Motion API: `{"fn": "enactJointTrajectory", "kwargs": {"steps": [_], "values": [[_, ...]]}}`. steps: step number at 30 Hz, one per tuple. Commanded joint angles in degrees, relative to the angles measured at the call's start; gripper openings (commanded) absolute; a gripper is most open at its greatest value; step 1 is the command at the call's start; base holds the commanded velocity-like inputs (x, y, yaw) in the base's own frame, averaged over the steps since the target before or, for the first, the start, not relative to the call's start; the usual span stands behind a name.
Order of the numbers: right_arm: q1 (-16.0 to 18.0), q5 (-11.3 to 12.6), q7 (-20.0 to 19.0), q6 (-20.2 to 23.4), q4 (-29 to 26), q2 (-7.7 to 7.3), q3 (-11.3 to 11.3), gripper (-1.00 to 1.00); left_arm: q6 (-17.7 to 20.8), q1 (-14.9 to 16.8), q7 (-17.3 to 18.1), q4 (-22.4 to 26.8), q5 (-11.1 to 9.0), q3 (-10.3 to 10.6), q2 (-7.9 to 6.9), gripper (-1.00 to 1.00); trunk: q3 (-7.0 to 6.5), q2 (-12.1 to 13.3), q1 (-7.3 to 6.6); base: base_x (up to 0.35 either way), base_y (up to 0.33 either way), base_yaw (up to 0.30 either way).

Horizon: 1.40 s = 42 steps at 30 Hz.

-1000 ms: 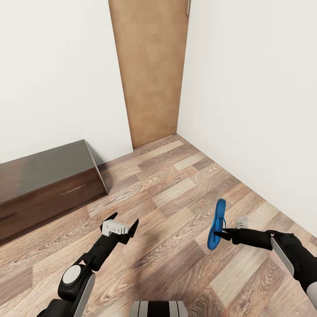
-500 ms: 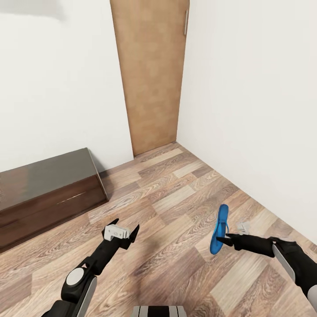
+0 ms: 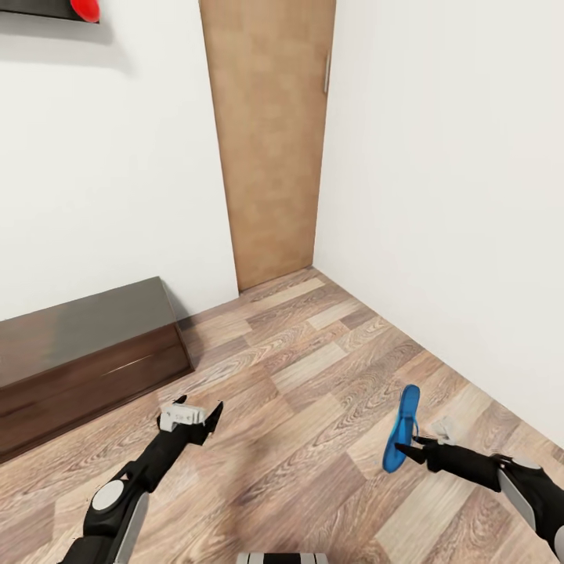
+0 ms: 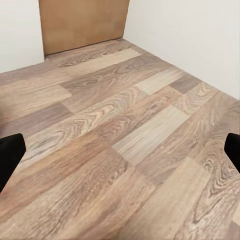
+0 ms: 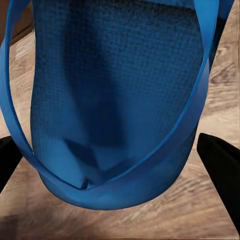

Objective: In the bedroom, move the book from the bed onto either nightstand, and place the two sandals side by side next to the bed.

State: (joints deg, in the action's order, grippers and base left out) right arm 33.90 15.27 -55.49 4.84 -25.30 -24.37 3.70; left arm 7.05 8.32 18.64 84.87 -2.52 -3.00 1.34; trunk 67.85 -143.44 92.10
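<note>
- Right gripper: closed on one blue sandal, carried on edge above the wood floor, probably for transport to the bed.
- Left gripper: fingers spread wide, holding nothing, free for the next pick.
- Surroundings: wooden door and dark dresser ahead.

White walls meet at a corner beside a brown wooden door; a dark dresser stands on the wood-plank floor
</note>
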Motion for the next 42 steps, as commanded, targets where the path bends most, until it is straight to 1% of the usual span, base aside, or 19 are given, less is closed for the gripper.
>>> {"fn": "enactJointTrajectory", "kwargs": {"steps": [1, 3, 5, 8, 9, 11, 14, 16, 26, 28, 30, 32, 34, 36, 39, 42], "values": [[0.03, 2.03, -0.22, 0.52, 1.34, -0.08, 0.31, -1.00, 0.51, 0.02, 1.94, -0.14, -0.74, -1.78, 0.07, 1.00, -0.18, 0.00, -0.04, 0.000, 0.000, 0.000], [0.03, 5.71, -1.99, 0.52, 3.31, -0.07, 0.28, -1.00, 0.51, 0.02, 5.06, -0.50, -1.25, -4.47, 0.07, 1.00, -0.63, 0.02, -0.09, 0.000, 0.000, 0.000], [0.05, 8.36, -5.29, 0.52, 4.20, -0.10, 0.27, -1.00, 0.56, 0.02, 8.00, -0.68, -1.46, -6.79, 0.07, 1.00, -1.07, 0.05, -0.14, 0.000, 0.000, 0.000], [0.08, 9.80, -10.26, 0.56, 4.72, -0.08, 0.30, -1.00, 0.59, 0.02, 11.61, -0.81, -1.57, -10.06, 0.07, 1.00, -1.73, 0.09, -0.22, 0.000, 0.000, 0.000], [0.07, 9.98, -11.14, 0.58, 4.90, -0.07, 0.34, -1.00, 0.59, 0.02, 12.43, -0.95, -1.59, -10.88, 0.07, 1.00, -1.95, 0.10, -0.24, 0.000, 0.000, 0.000], [0.08, 10.18, -12.07, 0.58, 5.25, -0.07, 0.39, -1.00, 0.59, 0.02, 13.51, -1.83, -1.60, -11.77, 0.07, 1.00, -2.40, 0.13, -0.29, 0.000, 0.000, 0.000], [0.07, 10.26, -12.51, 0.54, 5.45, -0.07, 0.42, -1.00, 0.54, 0.02, 14.19, -3.87, -1.54, -12.22, 0.07, 1.00, -3.06, 0.17, -0.37, 0.000, 0.000, 0.000], [0.09, 10.22, -12.57, 0.53, 5.48, -0.06, 0.43, -1.00, 0.52, 0.02, 14.33, -4.37, -1.53, -12.30, 0.09, 1.00, -3.51, 0.20, -0.42, 0.000, 0.000, 0.000], [0.11, 10.14, -12.20, 0.18, 6.06, 0.00, 0.43, -1.00, 0.60, 0.02, 14.43, -5.02, -1.52, -12.30, 0.24, 1.00, -5.30, 4.21, -2.62, 0.000, 0.000, 0.000], [0.09, 10.14, -12.11, -0.09, 7.94, 0.01, 0.43, -1.00, 0.57, 0.02, 14.41, -5.76, -1.51, -12.31, 0.24, 1.00, -5.66, 5.01, -3.06, 0.000, 0.000, 0.000], [0.10, 10.14, -11.97, -0.37, 11.39, 0.02, 0.43, -1.00, 0.53, 0.02, 14.41, -6.77, -1.50, -12.35, 0.19, 1.00, -6.02, 5.81, -3.50, 0.000, 0.000, 0.000], [0.11, 10.13, -11.89, -1.22, 14.94, 0.06, 0.43, -1.00, 0.50, 0.02, 14.42, -7.72, -1.50, -12.37, 0.12, 1.00, -6.38, 6.61, -3.94, 0.000, 0.000, 0.000], [0.11, 10.13, -11.92, -3.42, 16.95, 0.09, 0.43, -1.00, 0.45, 0.02, 14.41, -8.34, -1.43, -12.38, 0.09, 1.00, -6.74, 7.42, -4.38, 0.000, 0.000, 0.000], [0.09, 10.13, -12.01, -6.04, 17.88, 0.10, 0.43, -1.00, 0.39, -0.02, 14.41, -8.93, -1.35, -12.38, 0.08, 1.00, -7.10, 8.22, -4.81, 0.000, 0.000, 0.000], [0.06, 10.13, -12.10, -7.67, 18.43, 0.11, 0.43, -1.00, 0.32, -0.08, 14.40, -10.14, -1.23, -12.40, 0.07, 1.00, -7.63, 9.42, -5.47, 0.000, 0.000, 0.000], [0.02, 10.13, -12.12, -8.25, 18.61, 0.11, 0.43, -1.00, 0.09, -0.54, 14.35, -12.52, -1.16, -12.46, -0.04, 1.00, -8.17, 10.62, -6.13, 0.000, 0.000, 0.000]]}}
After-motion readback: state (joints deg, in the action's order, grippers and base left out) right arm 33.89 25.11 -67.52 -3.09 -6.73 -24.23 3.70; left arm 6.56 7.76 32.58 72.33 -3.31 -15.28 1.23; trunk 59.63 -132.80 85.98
